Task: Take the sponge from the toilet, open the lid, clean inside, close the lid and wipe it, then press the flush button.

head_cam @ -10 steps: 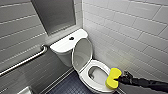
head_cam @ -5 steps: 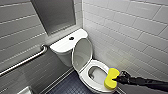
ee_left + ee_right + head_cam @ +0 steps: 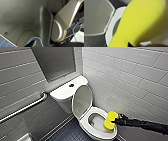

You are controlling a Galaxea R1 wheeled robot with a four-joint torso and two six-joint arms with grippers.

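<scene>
The white toilet (image 3: 65, 94) stands in the corner with its lid (image 3: 82, 100) raised against the tank. The small dark flush button (image 3: 71, 85) sits in the middle of the tank top. My right gripper (image 3: 115, 121) reaches in from the right, shut on the yellow sponge (image 3: 110, 120). The sponge rests upright at the right side of the seat ring (image 3: 98, 134), beside the bowl opening. In the right wrist view the sponge (image 3: 142, 22) looms large in front of the lid (image 3: 95, 17) and the seat (image 3: 110, 28). The left wrist view faces parts of my own body and a blue cable.
A metal grab bar (image 3: 25, 108) runs along the grey tiled left wall. White tiles cover the wall close behind and to the right of the toilet. Dark blue floor tiles (image 3: 67, 132) lie left of the bowl. A dark recessed panel (image 3: 53, 62) sits above the tank.
</scene>
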